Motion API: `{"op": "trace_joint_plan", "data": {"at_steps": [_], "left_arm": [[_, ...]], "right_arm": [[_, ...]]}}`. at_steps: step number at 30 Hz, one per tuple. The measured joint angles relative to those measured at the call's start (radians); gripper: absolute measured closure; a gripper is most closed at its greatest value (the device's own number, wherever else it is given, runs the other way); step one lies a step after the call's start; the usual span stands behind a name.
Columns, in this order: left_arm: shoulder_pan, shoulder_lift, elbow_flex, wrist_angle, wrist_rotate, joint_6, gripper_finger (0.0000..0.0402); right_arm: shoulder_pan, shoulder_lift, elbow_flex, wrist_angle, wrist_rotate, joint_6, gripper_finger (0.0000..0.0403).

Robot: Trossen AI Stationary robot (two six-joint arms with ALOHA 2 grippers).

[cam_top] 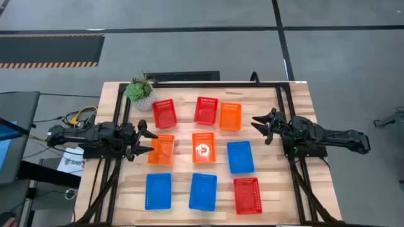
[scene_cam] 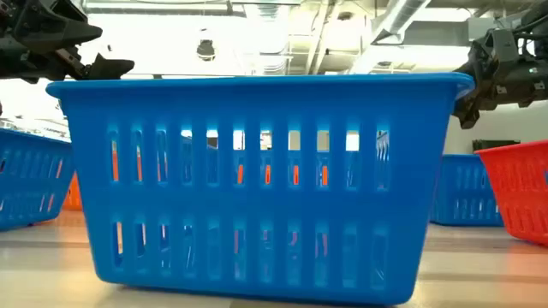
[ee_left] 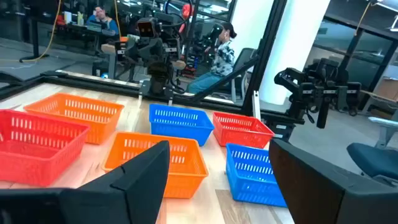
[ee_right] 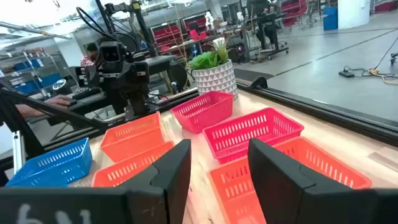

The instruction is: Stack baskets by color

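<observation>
Nine baskets lie one by one on the counter (cam_top: 297,107) in three rows, none stacked yet. The back row holds two red ones (cam_top: 164,113) (cam_top: 206,110) and an orange one (cam_top: 230,116); the middle row has two orange (cam_top: 161,149) (cam_top: 202,147) and one blue (cam_top: 240,156); the front row has two blue (cam_top: 158,191) (cam_top: 202,191) and a red (cam_top: 247,195).

The left gripper (cam_top: 146,140) hangs just at the left edge of the middle-row orange basket, fingers spread, gripping nothing. The right gripper (cam_top: 260,124) waits just beside the back-row orange basket, also spread and empty.

From where I stand, picking up a first basket looks like the step in hand. To do it well, I would pinch one short wall near its middle, one finger inside and one outside the mesh, so the light tray hangs level, then lift it clear of its neighbours' rims before carrying it sideways. Lowering it squarely over a same-coloured basket should let it nest instead of catching on a corner.

Room is tight between the rows; the trays sit near one another, so a low sweep would likely nudge them. A potted plant (cam_top: 139,91) stands at the back left corner, near the back red basket. The counter's side strips, where the arms are mounted, leave more freedom.
</observation>
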Motion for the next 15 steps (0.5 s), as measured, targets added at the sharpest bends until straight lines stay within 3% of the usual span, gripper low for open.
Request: {"op": "trace_joint_plan", "data": {"at_steps": [15], "left_arm": [[0.000, 0.000, 0.000, 0.000, 0.000, 0.000, 0.0139]], "right_arm": [[0.000, 0.000, 0.000, 0.000, 0.000, 0.000, 0.0220]]}}
